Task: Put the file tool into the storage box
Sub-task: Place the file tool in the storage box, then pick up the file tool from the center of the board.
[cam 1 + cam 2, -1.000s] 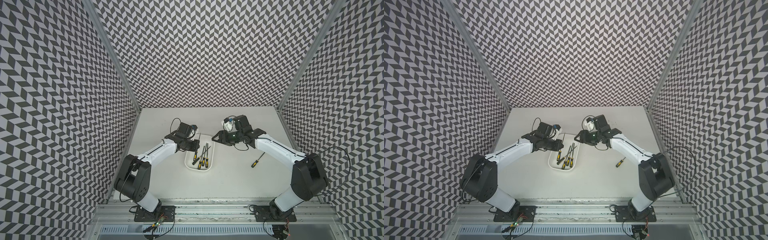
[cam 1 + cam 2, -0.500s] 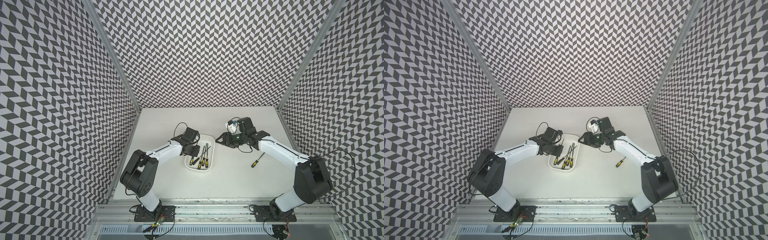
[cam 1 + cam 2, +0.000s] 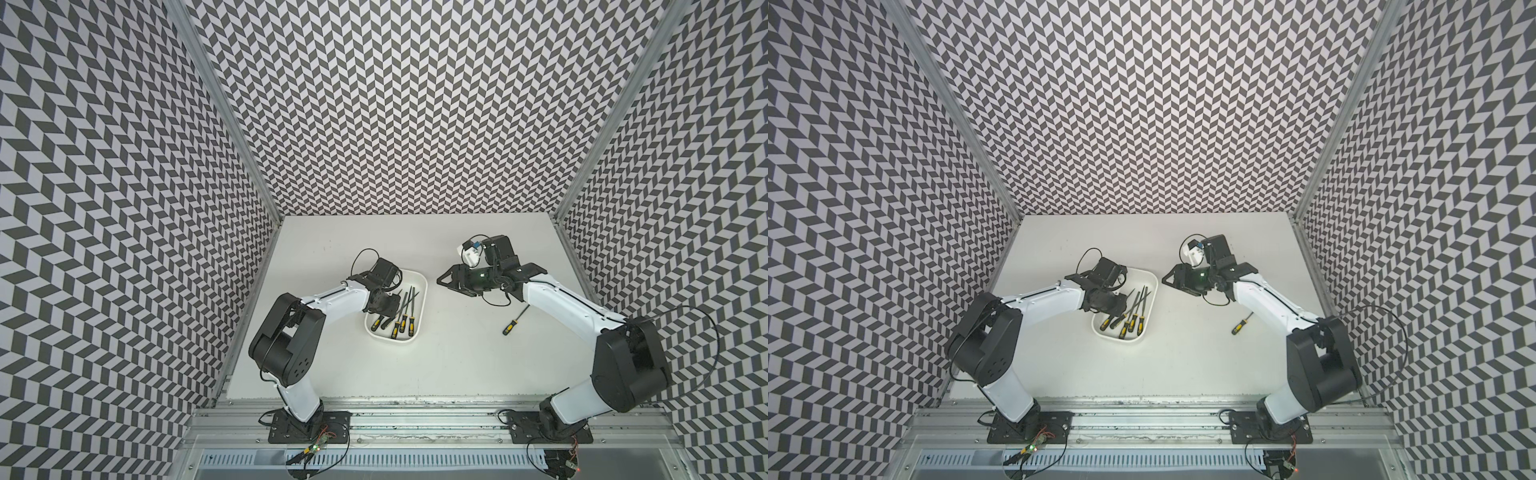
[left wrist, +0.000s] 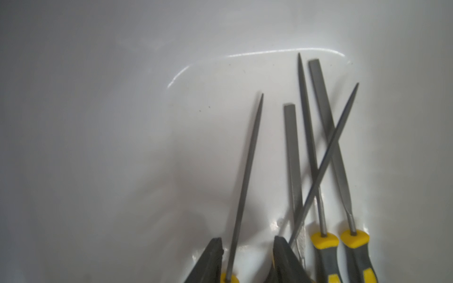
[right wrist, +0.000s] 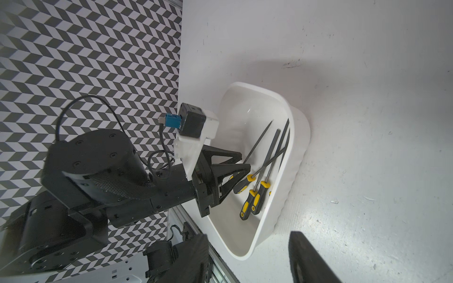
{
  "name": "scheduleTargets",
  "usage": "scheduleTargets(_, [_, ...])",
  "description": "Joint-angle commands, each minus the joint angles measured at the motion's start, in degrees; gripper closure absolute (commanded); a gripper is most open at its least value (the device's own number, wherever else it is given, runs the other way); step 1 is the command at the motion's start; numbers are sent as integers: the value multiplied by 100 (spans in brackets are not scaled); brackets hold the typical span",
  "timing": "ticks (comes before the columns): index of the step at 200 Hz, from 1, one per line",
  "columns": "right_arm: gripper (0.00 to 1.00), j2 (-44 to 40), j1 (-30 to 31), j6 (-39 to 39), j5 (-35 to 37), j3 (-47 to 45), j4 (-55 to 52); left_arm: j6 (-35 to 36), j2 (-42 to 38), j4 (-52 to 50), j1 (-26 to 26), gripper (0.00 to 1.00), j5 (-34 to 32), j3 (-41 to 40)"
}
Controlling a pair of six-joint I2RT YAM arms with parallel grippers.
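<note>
- White glossy plastic storage box (image 3: 422, 309), shallow, with rounded corners and a thick rim. In both top views it sits on the pale grey tabletop (image 3: 457, 374), left of centre.
- Top views, contents: five slim files (image 3: 405, 297) with grey steel blades and yellow-and-black handles lie lengthwise in the box. Their handles point toward the robot bases.
- Top views, arms: the left gripper (image 3: 390, 307) is down inside the box on its left side. The right gripper (image 3: 442, 281) hangs over bare table just right of the box.
- Top views, table: a loose slim tool with a yellow-and-black handle (image 3: 514, 321) lies by the right forearm, well apart from the box. It is too small to tell the blade type.
- Left wrist: a thin round tapered grey file with a yellow collar (image 4: 245, 171) lies on the box floor between the dark fingertips (image 4: 213, 257). They are spread and I see no contact with the file.
- Left wrist, other four files: two flat and two pointed, packed near the wall. One pointed blade crosses the others diagonally.
- Right wrist: the box outer wall has a fluted base. The left fingers inside it are parted around the tapered file's handle end. The right gripper's own fingers (image 5: 306, 257) are spread wide with nothing gripped.
</note>
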Motion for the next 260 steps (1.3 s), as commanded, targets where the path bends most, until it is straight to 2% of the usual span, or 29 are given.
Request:
scheduleTargets(1, [44,-213,-65,-48,99,-47,56,-42,-256,-210,-18,58,97,280])
scheduleTargets(20, [44,-286,-159,110,816,-43,-261,-67,-432,-336,-26,59,154,552])
scheduleTargets(50, [46,-205,-233,366,2965,-90,-1094,-69,-620,-486,-22,59,275,1110])
scheduleTargets(81, [45,84,-263,550,4008,-285,-1478,0,-638,-607,-26,59,327,1599])
scheduleTargets(122, [45,413,-470,949,4557,-645,-1533,38,-653,-560,-26,59,366,1678])
scheduleTargets(177, [46,-142,-594,1432,5423,-902,-1839,36,-699,-416,-26,59,458,1455])
scheduleTargets(217, [46,-453,-594,1672,5425,-1342,-2007,37,-696,-336,-31,59,485,1386])
scheduleTargets(260, [46,-562,-594,1964,4793,-1838,-1745,37,-730,-232,-17,59,525,1300])
